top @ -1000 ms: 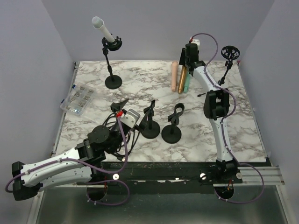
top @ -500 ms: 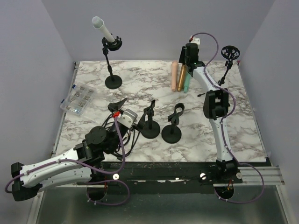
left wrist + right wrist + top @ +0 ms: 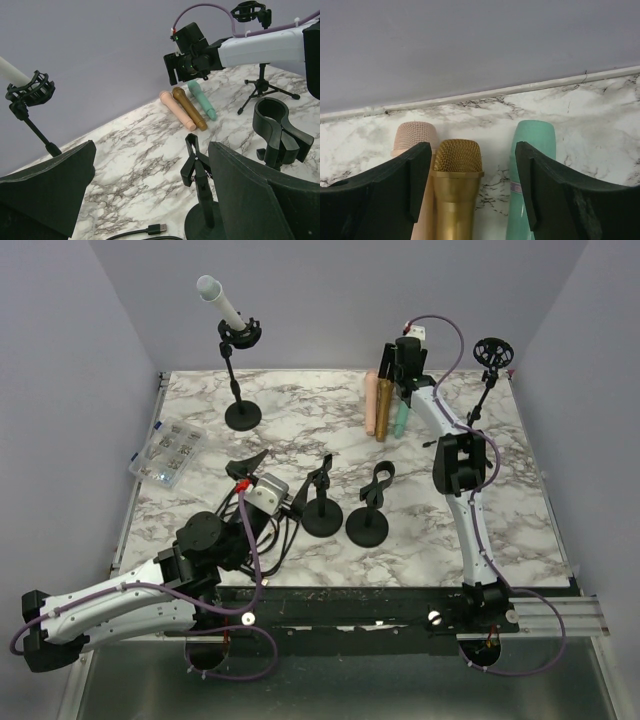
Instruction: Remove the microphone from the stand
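Two changes since before: my left gripper point(image 3: 150, 150), spread wide, has backed off near-left, and my right gripper point(image 3: 470, 155) has spread its jaws off the gold microphone point(image 3: 457, 200) lying far right; the white microphone point(image 3: 222, 305) sits in its stand point(image 3: 243, 417) far left, beyond two clip stands point(image 3: 367, 528).

I've got open bench point(image 3: 300, 430) between my left tool point(image 3: 249, 468) and the mic stand point(image 3: 243, 417) at the far left, but two empty clip stands point(image 3: 321, 504) crowd the middle
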